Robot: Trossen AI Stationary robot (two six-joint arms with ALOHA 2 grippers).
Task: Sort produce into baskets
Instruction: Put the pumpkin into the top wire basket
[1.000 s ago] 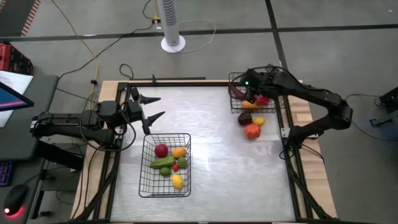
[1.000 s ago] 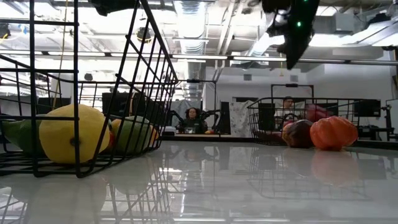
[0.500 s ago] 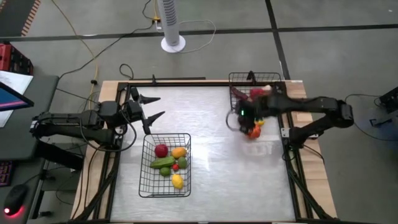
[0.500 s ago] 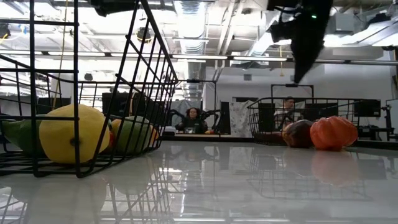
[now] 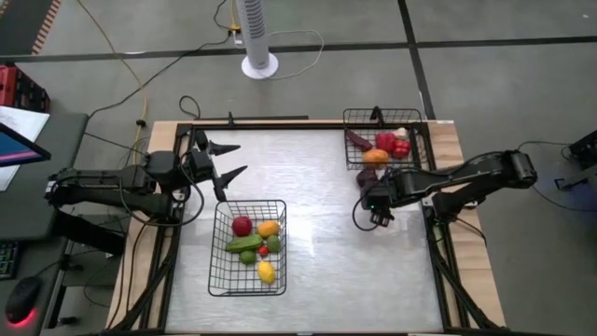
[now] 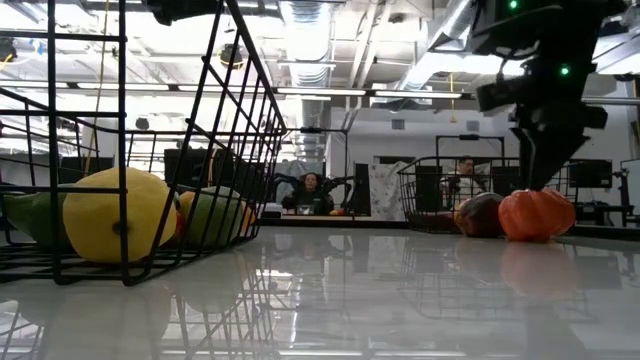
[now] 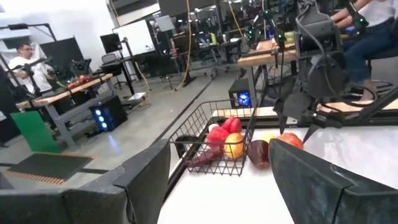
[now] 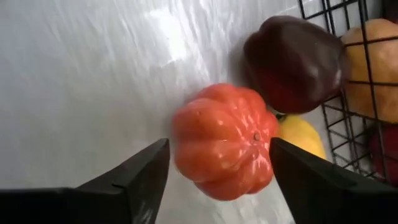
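High view: right gripper (image 5: 377, 202) hiding tomato (image 8: 224, 140)

Ribbed orange-red tomato (image 8: 224, 140) beside a dark maroon pepper (image 8: 293, 62) and a yellow lemon (image 8: 300, 137) on the glossy white worktop (image 5: 308, 252). The far basket (image 5: 359, 119), black wire, holds red peppers (image 5: 390, 143) and an orange (image 5: 375, 157). The near black basket (image 5: 222, 280) holds red, orange, green and yellow pieces. Fingers (image 8: 134, 180) are dark.

Open end effector (image 8: 217, 180) above orange tomato (image 8: 225, 140)
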